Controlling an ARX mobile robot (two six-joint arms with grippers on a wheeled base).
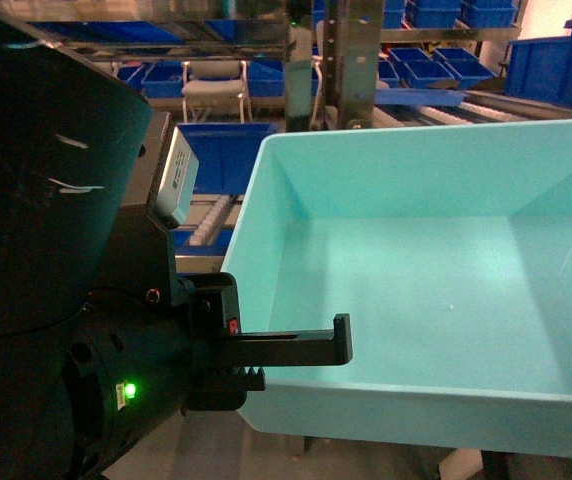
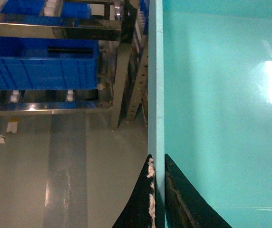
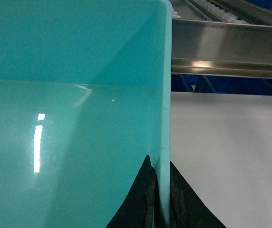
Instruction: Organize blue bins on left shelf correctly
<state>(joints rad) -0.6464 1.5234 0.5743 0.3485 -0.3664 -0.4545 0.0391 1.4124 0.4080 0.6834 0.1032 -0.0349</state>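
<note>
A light turquoise blue bin [image 1: 426,290] fills the right of the head view, held up and tilted. My left gripper [image 1: 306,355] is shut on its left wall, one finger inside the tub. In the left wrist view the left gripper [image 2: 157,159] pinches that thin wall of the blue bin [image 2: 221,95]. My right gripper [image 3: 159,161] is shut on the right wall of the blue bin [image 3: 69,118]; it is outside the head view. The left shelf [image 2: 121,71], a steel rack with white rollers [image 1: 209,225], stands beyond the bin's left side.
Dark royal-blue ribbed bins [image 1: 221,150] [image 2: 41,64] sit on the racks. A chair [image 1: 214,90] stands at the back. A steel rail with rollers [image 3: 226,47] runs above a pale grey tabletop [image 3: 226,152]. My left arm's dark body [image 1: 46,200] blocks the head view's left.
</note>
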